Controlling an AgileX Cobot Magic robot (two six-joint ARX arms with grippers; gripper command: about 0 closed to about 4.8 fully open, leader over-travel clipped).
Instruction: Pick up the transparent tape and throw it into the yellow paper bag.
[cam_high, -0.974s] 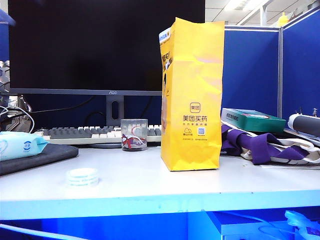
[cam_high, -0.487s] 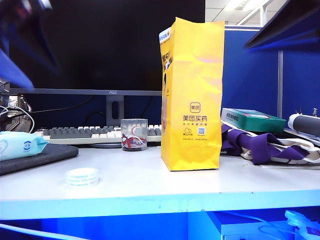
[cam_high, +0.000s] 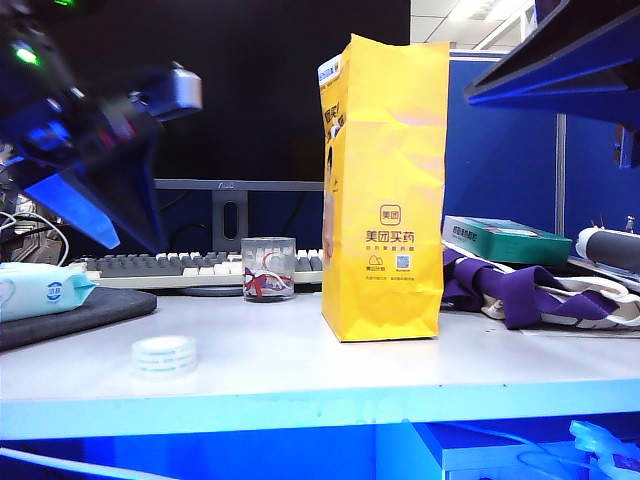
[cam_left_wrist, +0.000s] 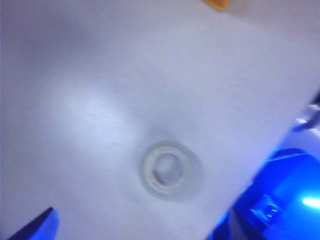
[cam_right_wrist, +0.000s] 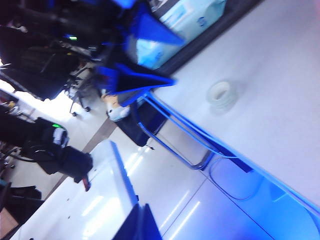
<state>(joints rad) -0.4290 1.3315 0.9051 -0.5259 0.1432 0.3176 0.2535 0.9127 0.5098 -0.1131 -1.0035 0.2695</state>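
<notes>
We see the transparent tape (cam_high: 165, 354) lying flat on the white desk (cam_high: 330, 370), near its front edge on the left side, touched by nothing. The yellow paper bag (cam_high: 385, 190) stands upright toward the middle of the desk, well apart from the tape. A glass cup (cam_high: 268, 268) sits behind, between the two, in front of a keyboard (cam_high: 150, 267) and a dark monitor (cam_high: 220, 90).

The left pincer (cam_high: 95, 215) hangs blurred in the air at the upper left of the exterior view, above and behind the tape, its dark blue fingers pointing down and spread wide with nothing between them. Its wrist camera looks down on the tape (cam_left_wrist: 167, 170) ring on bare desk.

Of the right arm we see only a dark slab at the upper right of the exterior view. The right pincer (cam_right_wrist: 141, 224) is pressed together, with nothing in it. Its camera catches the tape (cam_right_wrist: 222, 94) far off.
</notes>
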